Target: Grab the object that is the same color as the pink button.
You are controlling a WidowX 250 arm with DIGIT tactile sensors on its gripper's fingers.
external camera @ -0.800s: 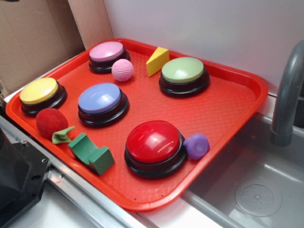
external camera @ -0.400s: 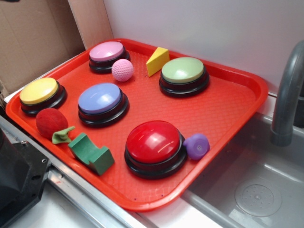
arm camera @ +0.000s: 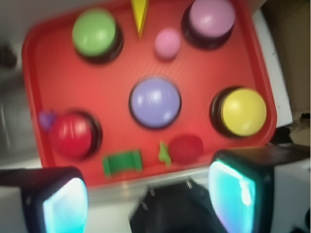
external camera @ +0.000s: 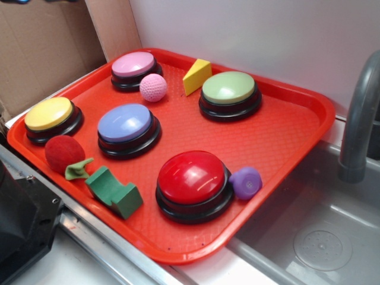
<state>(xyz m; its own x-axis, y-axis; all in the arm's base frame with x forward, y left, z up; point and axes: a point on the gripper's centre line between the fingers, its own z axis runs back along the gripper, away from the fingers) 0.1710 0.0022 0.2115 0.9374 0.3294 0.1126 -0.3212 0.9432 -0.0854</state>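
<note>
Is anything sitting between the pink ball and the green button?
Yes: the yellow wedge lies between the pink ball and the green button, clearest in the exterior view.

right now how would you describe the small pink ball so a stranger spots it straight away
Look at the red tray, at its far corner where the pink button sits. The pink ball lies right beside that button; it is dimpled and far smaller than any button.

At the top left corner of my exterior view, a dark sliver with a blue spot [external camera: 24,1] now reaches further along the edge than before; too little shows to name it.
</note>
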